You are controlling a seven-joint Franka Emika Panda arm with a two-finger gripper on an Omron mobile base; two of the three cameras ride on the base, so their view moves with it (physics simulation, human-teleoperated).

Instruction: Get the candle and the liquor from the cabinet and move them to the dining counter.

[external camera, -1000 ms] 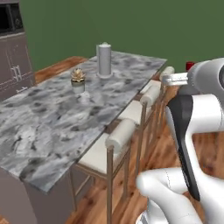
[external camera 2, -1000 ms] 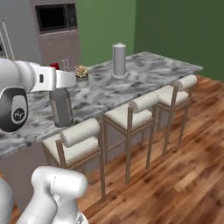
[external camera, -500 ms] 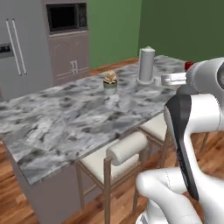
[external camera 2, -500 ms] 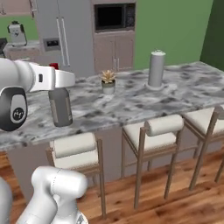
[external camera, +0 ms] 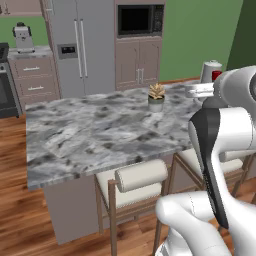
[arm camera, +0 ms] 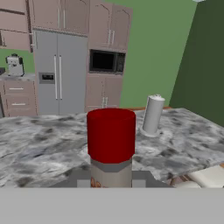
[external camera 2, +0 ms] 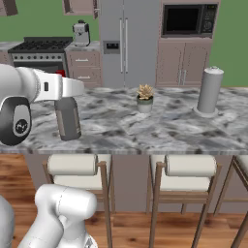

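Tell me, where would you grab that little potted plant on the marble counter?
Probably around the round pot of the potted succulent, coming in level from the stool side. It stands upright on the dining counter with open stone around it, and the spiky leaves on top give no firm hold.

Base swung round, now facing dining counter (external camera 2: 121,131)

Home kitchen, rendered. Steel double-door fridge (external camera 2: 120,41) stands against a green wall, with a built-in microwave (external camera 2: 189,19) set above mauve-brown cabinet doors (external camera 2: 182,65) beside it. At the left sits a black stove (external camera 2: 38,53), next to it drawer units (external camera 2: 83,68) with a coffee machine (external camera 2: 81,33) on top. In front is a large island, the dining counter (external camera: 95,135), with a marbled grey stone top, cushioned wooden stools (external camera 2: 190,169) tucked under it, and a small potted succulent (external camera 2: 144,98) on top. Wood plank floor (external camera: 20,220).
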